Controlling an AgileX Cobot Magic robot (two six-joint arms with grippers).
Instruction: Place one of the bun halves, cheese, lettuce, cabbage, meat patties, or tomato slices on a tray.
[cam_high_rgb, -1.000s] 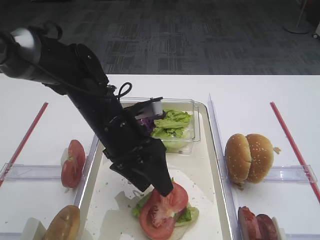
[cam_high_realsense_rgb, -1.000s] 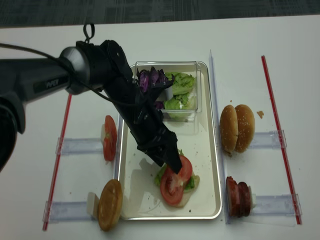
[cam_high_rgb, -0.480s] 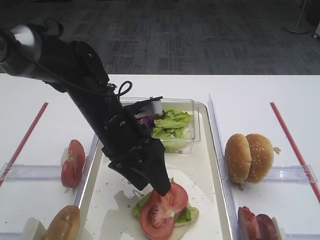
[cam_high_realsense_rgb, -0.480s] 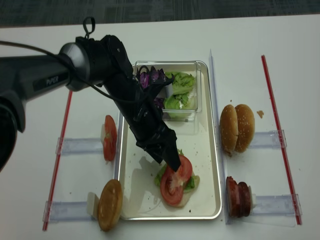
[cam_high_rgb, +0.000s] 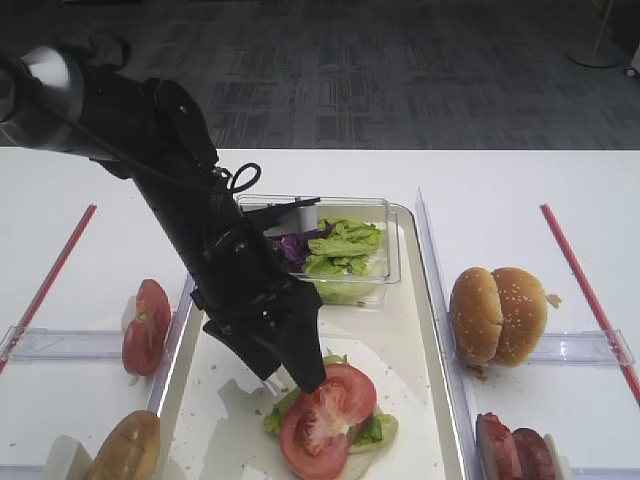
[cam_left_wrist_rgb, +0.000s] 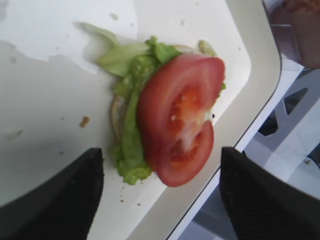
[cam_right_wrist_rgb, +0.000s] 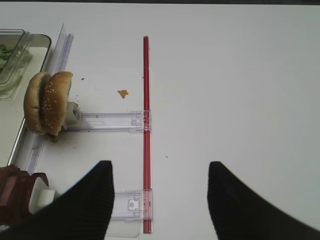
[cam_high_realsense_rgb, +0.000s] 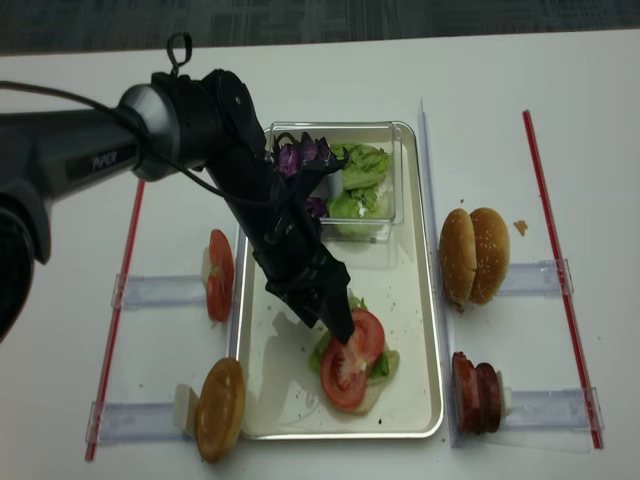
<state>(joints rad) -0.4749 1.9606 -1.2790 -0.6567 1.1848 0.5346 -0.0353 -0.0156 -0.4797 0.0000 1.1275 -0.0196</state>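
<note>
1. Cream-white rectangular tray (cam_high_realsense_rgb: 410, 350) with silvery rim: centre of the white table (cam_high_realsense_rgb: 330, 75).
2. Bright red round tomato slice (cam_high_realsense_rgb: 350, 362): lying on light green ruffled lettuce (cam_left_wrist_rgb: 131, 145) (inside the tray).
3. Left gripper (cam_left_wrist_rgb: 160, 197): jaws parted, empty, above the slice.
4. Right gripper (cam_right_wrist_rgb: 160, 200): open, holding nothing.

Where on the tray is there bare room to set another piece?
Free: the long cream-white tray floor's right strip, between clear plastic box and the tomato-topped lettuce stack. Also free: left-middle, under the left tool.
</note>
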